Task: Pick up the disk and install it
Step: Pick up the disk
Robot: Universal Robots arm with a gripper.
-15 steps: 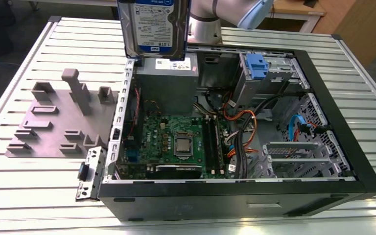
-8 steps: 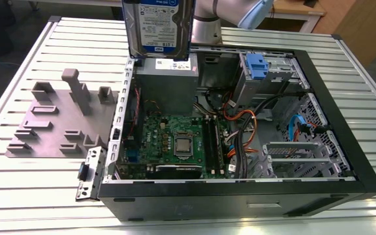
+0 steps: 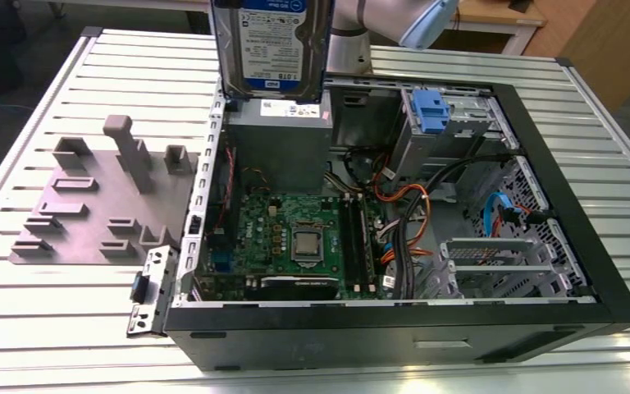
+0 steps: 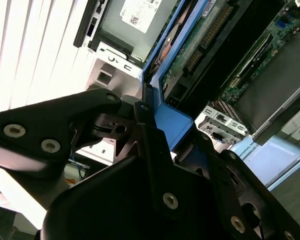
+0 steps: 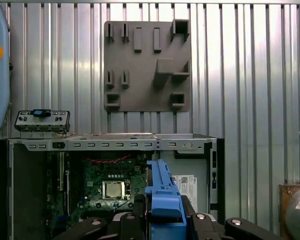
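Ribbed metal forms the one table [image 3: 30, 328], which carries one grey fixture plate [image 3: 79, 213] with raised blocks at the exterior view's left. Just beside the plate, toward the exterior view's right, one open computer case [image 3: 403, 332] lies on its side. One disk [image 3: 269, 49] hangs upright over the case's far left corner, label toward the camera, above the one power supply [image 3: 282, 135]. One gripper [image 5: 163, 222] is pinched onto the disk, with its black fingers [image 4: 152, 145] pressed against the blue bracket [image 5: 162, 192]. Below the power supply in the exterior view sits one motherboard [image 3: 255, 222] with one processor [image 3: 306, 244]. Further right, one blue clip [image 3: 430, 111] sits on the upper drive cage [image 3: 468, 123], and one lower cage [image 3: 501, 263] stands near the case's near right corner.
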